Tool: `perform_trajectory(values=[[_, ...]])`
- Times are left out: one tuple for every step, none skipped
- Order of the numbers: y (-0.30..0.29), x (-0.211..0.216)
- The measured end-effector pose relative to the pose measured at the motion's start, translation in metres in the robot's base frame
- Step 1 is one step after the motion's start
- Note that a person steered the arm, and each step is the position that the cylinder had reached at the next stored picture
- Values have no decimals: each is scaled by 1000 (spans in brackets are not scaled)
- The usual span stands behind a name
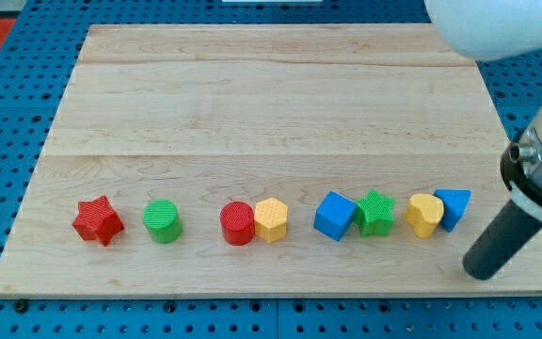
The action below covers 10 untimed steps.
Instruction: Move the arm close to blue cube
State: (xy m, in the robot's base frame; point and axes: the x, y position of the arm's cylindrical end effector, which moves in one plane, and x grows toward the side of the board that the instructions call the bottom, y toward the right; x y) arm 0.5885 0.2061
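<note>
Across the wooden board (280, 104) a row of blocks is laid, the blue cube (334, 216) wedged between a yellow hexagon (271, 220) and a green star (375, 212), while my tip (479, 272), jawless, is seen well right of it.

Blue cube (334, 216), flat on the board, touching the green star (375, 212) rightward.
</note>
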Motion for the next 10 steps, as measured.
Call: perform_trajectory(values=[[0,-27],[-7,4],[-52,6],[-108,6],[-126,6],[-126,6],[-122,6],[-112,6],[-101,6],[-85,6]])
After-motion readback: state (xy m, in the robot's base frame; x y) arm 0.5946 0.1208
